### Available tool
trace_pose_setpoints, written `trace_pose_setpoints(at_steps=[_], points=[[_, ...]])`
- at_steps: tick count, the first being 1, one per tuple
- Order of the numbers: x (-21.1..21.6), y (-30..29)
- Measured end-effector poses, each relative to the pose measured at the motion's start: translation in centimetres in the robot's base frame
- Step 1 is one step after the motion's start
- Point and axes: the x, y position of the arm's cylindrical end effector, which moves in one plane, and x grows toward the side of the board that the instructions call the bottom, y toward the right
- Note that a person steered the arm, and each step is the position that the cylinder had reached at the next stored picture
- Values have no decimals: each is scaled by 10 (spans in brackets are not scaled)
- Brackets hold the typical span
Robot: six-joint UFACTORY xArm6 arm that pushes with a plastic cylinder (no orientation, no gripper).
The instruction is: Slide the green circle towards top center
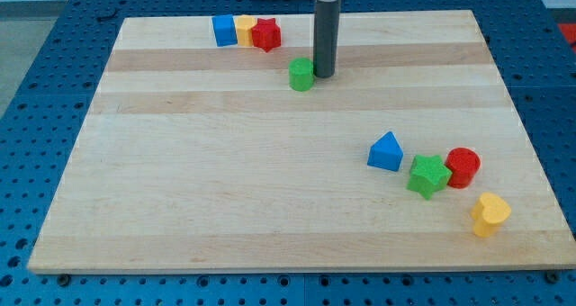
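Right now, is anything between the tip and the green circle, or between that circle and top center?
Nothing visible. My tip sits right against the green circle on the view's right. The red star cluster lies up-left, off the path.

Lab/test-bench setup: wooden board [270,207] sits on blue perforated metal breadboard [54,72] w/ regular grid of mounting holes, typ. of robotics or optics workstations. No household items visible.

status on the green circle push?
My tip down on the board, touching the green circle on its right side in the view. Circle sits near top center. Red star, yellow block, blue cube cluster up-left, apart from it.
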Motion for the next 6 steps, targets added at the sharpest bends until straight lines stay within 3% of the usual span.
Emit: trace_pose_setpoints(at_steps=[3, 6], points=[[53, -20], [-22, -40]])
